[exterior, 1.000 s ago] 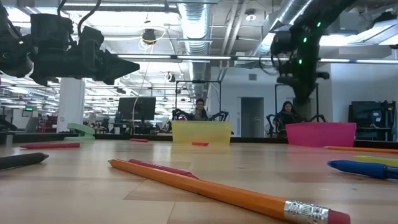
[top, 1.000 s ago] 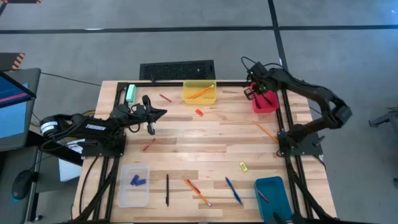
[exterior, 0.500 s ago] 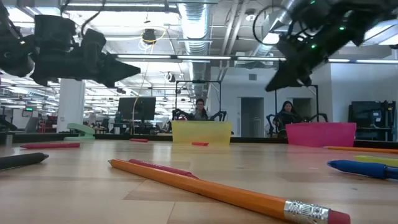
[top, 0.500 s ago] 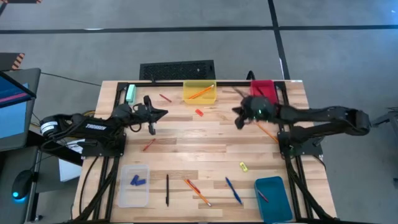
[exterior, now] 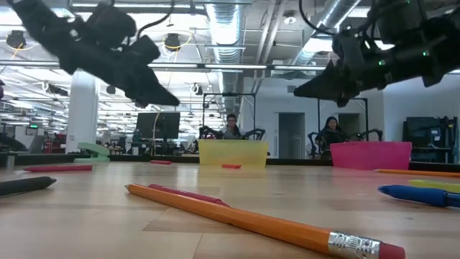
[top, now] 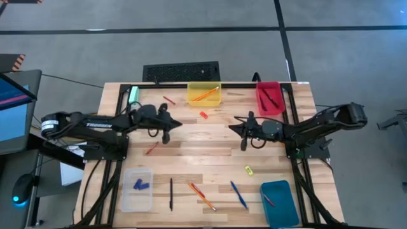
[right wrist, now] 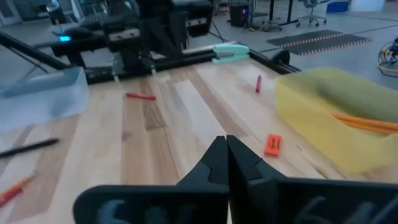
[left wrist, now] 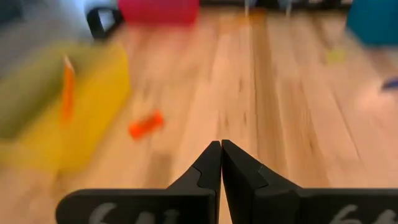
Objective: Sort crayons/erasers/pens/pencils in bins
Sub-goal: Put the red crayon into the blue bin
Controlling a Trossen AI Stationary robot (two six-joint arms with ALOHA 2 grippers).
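My left gripper (top: 180, 124) is shut and hovers above the table's middle left, near the red-orange eraser (top: 203, 114). My right gripper (top: 231, 125) is shut too, hovering at the middle right with its tip toward the left arm. Neither holds anything. The yellow bin (top: 204, 95) holds an orange pencil. The red bin (top: 269, 98) holds dark-red sticks. Blue erasers lie in the clear bin (top: 137, 189), and a pen lies in the teal bin (top: 278, 202). Loose on the wood lie crayons (top: 152, 148), a yellow eraser (top: 248, 170), pencils (top: 202, 196) and pens (top: 238, 194).
A pale-green block (top: 133, 95) sits at the far edge, and a black mat lies on the floor beyond it. A black pen (top: 170, 194) lies near the clear bin, and an orange pencil (top: 271, 133) lies under the right arm. People sit in the room beyond the table (exterior: 231, 128).
My right gripper has swung from above the red bin toward the table's middle and near side, turning from pointing down to nearly level. My left gripper has moved toward the table's right and tipped its tip downward.
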